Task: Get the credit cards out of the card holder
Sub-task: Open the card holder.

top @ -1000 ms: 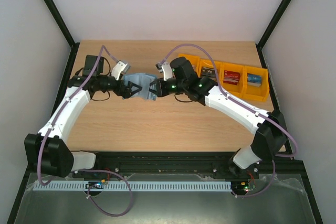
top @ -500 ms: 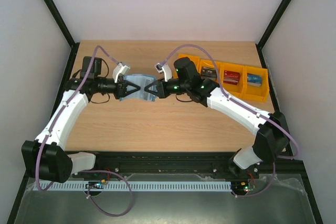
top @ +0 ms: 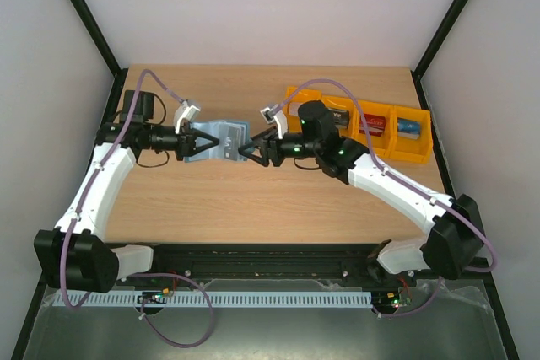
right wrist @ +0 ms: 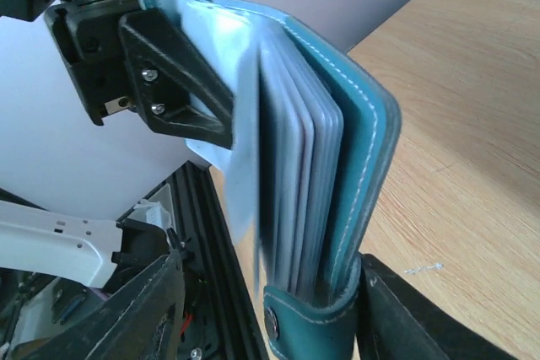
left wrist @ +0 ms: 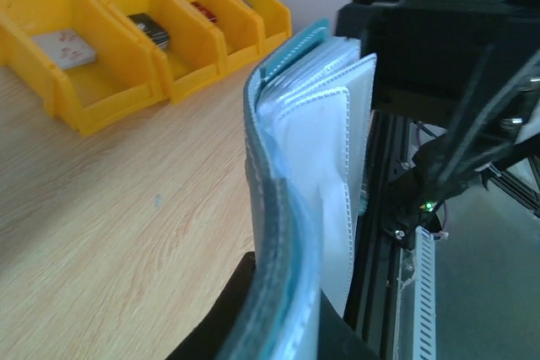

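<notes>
The teal-blue card holder (top: 226,134) hangs upright above the table's middle, its pale inner pockets fanned out. My left gripper (top: 205,142) is shut on its left edge; in the left wrist view the holder's edge (left wrist: 283,208) is pinched in that gripper (left wrist: 287,326). My right gripper (top: 247,153) stands open at the holder's right end. In the right wrist view the holder (right wrist: 337,158) and its snap tab (right wrist: 308,330) sit between the spread fingers (right wrist: 143,309) of the gripper (right wrist: 278,314). Credit cards lie in the bins: red (top: 372,124), blue (top: 408,127), grey (left wrist: 66,46).
A row of orange bins (top: 412,153) stands at the back right of the table, also seen in the left wrist view (left wrist: 126,90). The black frame rail (top: 270,252) runs along the near edge by both arm bases.
The left gripper closed on the holder's left edge. The right gripper then opened and drew back to the right, letting go of the holder, which shifted slightly left.
</notes>
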